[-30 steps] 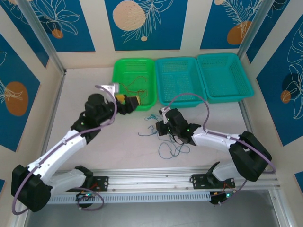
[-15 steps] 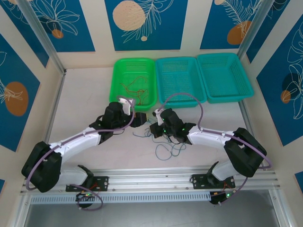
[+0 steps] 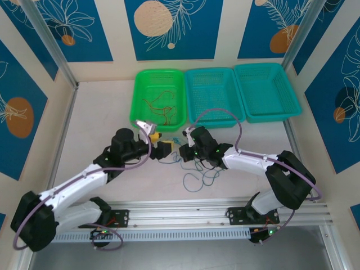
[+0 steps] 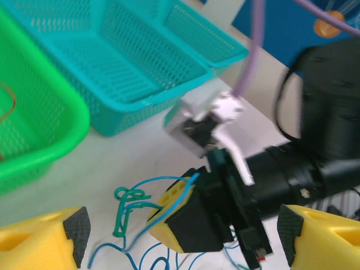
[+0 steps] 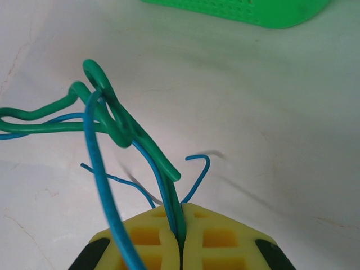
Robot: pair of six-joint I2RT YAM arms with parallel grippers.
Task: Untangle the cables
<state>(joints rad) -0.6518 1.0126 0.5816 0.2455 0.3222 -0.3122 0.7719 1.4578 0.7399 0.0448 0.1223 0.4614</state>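
Observation:
The cables lie as a blue and green tangle on the table between both arms, with loose blue loops trailing toward the near edge. My right gripper is shut on a green cable and a blue cable that rise from its yellow fingers. In the top view it sits at the tangle's left end. My left gripper faces it, open. In the left wrist view my left gripper stands wide open around the right gripper's yellow tip; a green knot lies beside it.
A green basket at the back holds red cables. Two teal mesh baskets stand in a row to its right. The green basket's rim and a teal one are close behind the left gripper.
My left arm has swung from the green basket's front edge down to the tangle; its jaws narrowed briefly and reopened. The right gripper crept slightly left, still shut on the cables.

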